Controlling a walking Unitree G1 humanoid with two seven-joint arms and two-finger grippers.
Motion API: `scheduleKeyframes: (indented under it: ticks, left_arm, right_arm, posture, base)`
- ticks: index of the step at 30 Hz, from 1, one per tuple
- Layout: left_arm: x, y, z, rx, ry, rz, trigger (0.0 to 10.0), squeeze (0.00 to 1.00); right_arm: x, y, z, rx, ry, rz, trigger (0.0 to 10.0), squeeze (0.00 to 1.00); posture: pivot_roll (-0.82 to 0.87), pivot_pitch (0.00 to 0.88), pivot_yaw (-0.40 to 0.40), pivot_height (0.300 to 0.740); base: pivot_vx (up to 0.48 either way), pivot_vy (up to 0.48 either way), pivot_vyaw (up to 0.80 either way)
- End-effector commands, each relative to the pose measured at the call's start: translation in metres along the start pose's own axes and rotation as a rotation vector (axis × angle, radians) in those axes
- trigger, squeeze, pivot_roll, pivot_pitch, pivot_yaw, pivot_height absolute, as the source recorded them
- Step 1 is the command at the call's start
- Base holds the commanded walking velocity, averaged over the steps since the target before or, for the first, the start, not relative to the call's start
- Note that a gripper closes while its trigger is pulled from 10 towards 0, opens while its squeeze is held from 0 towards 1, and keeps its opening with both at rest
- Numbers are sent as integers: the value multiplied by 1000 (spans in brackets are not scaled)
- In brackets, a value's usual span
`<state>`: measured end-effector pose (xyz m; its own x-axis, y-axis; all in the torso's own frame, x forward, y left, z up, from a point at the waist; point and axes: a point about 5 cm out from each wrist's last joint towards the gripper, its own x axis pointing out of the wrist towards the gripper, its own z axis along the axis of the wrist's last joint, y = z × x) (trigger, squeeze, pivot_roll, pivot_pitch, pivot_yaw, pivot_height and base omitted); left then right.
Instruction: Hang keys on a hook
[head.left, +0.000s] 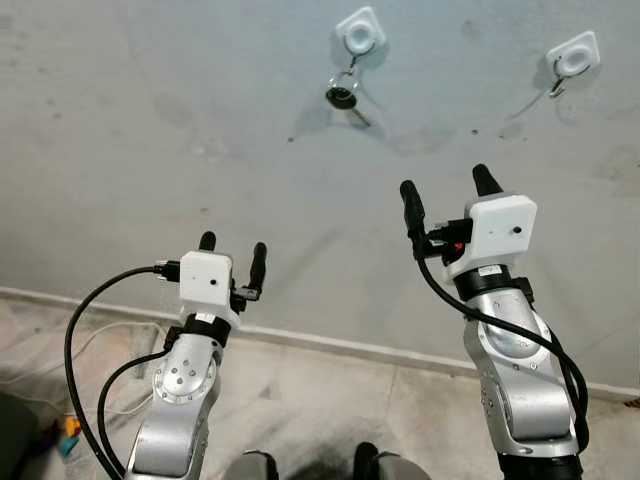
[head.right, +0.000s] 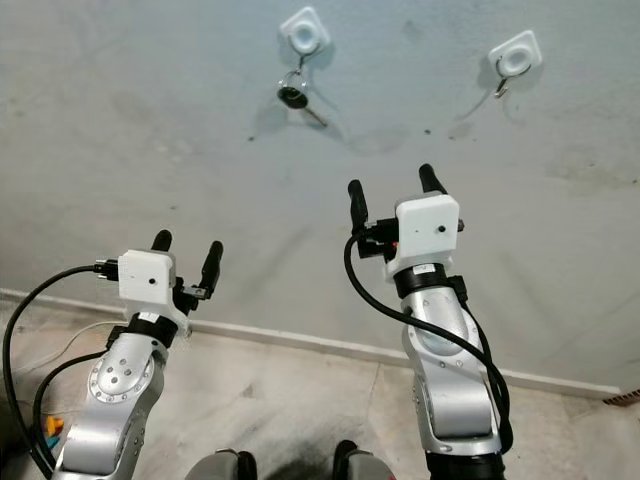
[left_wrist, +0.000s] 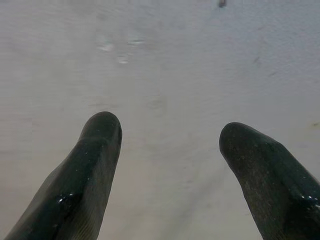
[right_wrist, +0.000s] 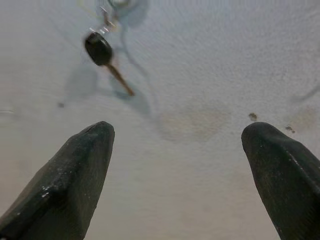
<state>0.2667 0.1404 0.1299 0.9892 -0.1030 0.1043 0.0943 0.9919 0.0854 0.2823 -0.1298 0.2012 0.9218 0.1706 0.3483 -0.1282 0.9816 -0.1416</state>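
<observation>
Keys (head.left: 343, 97) hang from the left hook (head.left: 360, 32) on the wall (head.left: 200, 120), above and left of the right claw (head.left: 444, 192), probably on a ring; the blade points down-right. Both claws, right and left (head.left: 233, 247), are released, holding nothing.

no readable text, labels or numbers

Looks like home hallway/entry: plain grey wall (head.left: 200, 120) w/ two white stick-on hooks (head.left: 360, 32), tiled floor (head.left: 320, 400) below wall.
</observation>
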Motion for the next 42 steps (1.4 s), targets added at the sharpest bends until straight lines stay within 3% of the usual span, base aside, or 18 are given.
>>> scheduleKeyframes:
  ticks: [1,42]
  left_arm:
    - [-2,-3,-2,0,14,-9,10000,0]
    - [1,-2,-3,4,18,-26,10000,0]
  right_arm:
    - [-1,-4,-2,0,14,-6,10000,714]
    - [-1,-7,-8,-8,40,-17,10000,710]
  posture:
    - [-1,142,27,740]
    - [-11,138,29,740]
  base:
    - [-341,0,0]
    - [-322,0,0]
